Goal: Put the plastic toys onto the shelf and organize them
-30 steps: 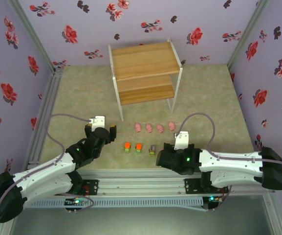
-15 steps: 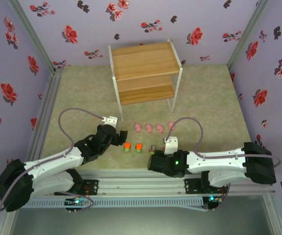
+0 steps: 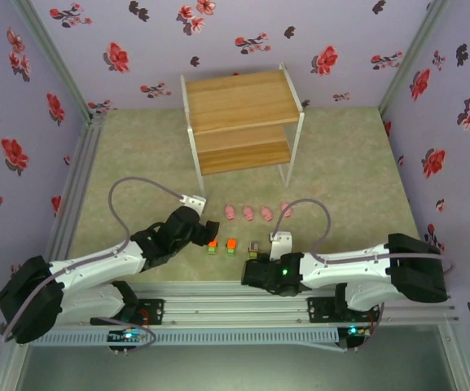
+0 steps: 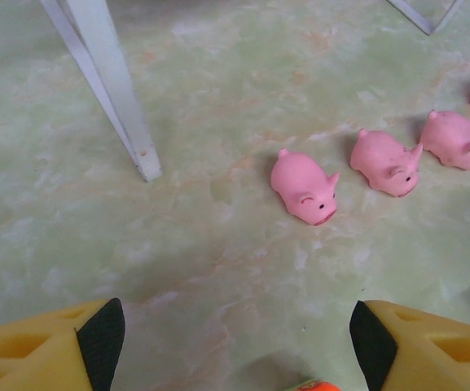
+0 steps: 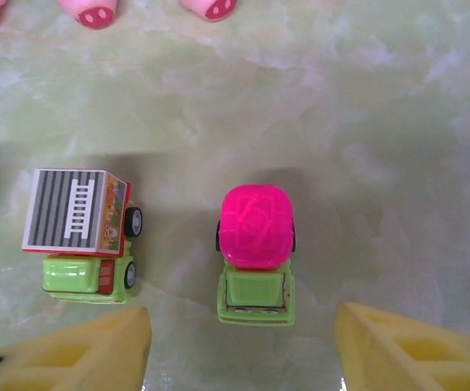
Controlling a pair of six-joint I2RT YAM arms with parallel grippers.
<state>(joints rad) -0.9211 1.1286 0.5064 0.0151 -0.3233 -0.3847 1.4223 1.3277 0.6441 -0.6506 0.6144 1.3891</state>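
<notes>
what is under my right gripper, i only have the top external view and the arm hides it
observer: in the right wrist view, a magenta-topped truck with a green cab sits between the fingers of the right gripper. There is a gap on each side, so nothing is clamped.
operator: ok and what is the left gripper lined up on
observer: in the left wrist view, the left gripper is open. An orange toy top just peeks in at the bottom edge between its fingers, and the pink pigs lie further ahead.
</notes>
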